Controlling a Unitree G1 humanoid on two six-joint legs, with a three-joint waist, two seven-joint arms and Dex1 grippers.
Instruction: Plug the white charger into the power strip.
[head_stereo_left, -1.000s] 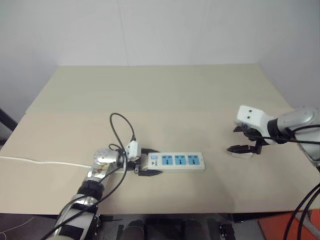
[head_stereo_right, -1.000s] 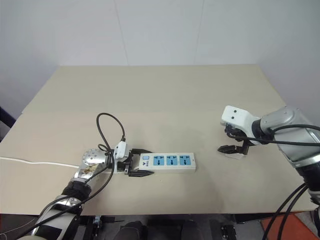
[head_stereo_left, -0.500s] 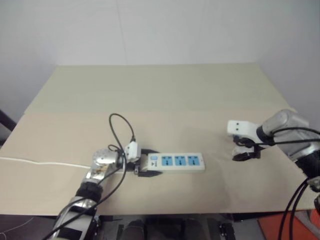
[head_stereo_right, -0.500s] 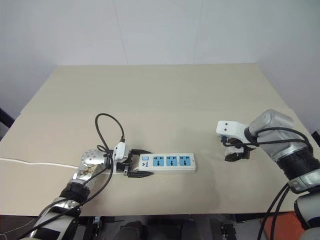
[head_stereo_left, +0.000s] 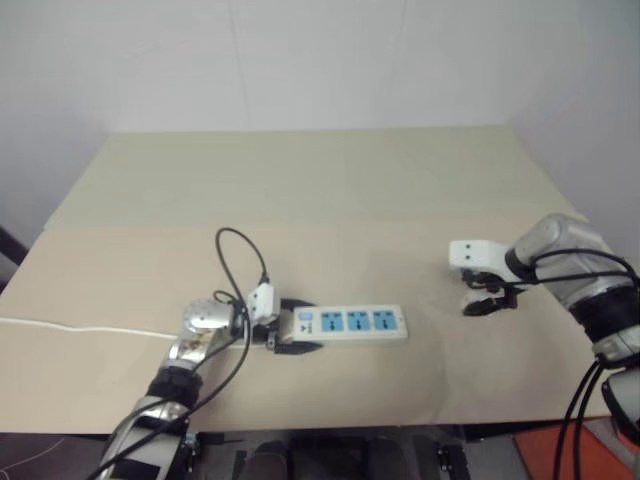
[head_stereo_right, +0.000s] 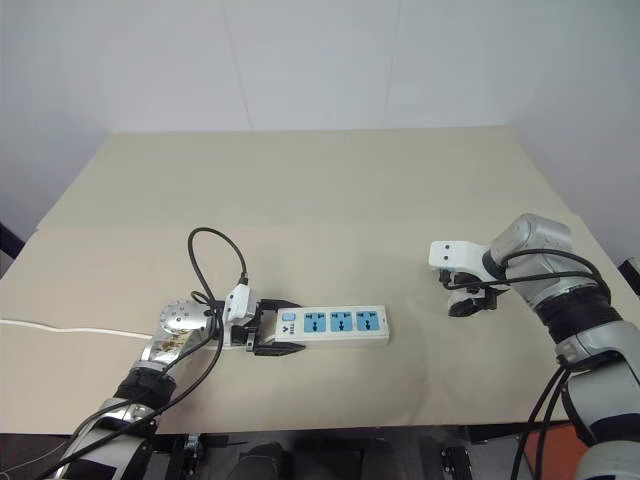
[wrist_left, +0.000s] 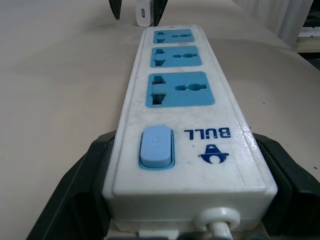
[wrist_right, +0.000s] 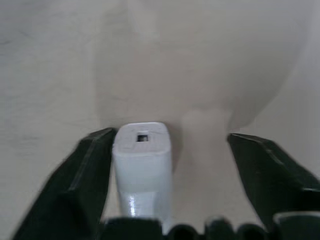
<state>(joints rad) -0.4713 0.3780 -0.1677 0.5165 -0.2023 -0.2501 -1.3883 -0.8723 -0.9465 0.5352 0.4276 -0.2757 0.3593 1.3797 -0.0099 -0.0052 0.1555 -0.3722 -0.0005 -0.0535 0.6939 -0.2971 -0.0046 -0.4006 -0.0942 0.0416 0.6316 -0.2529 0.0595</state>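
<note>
One "BULL" mark, power strip

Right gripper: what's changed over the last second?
The right gripper has come down and tipped fingers-down around the charger on the table, one finger beside it, not yet clamped. The left gripper stays shut on the power strip, which hasn't moved.

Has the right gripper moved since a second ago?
Yes. The right gripper has swung inward toward the power strip and dropped onto the white charger, jaws straddling it.
</note>
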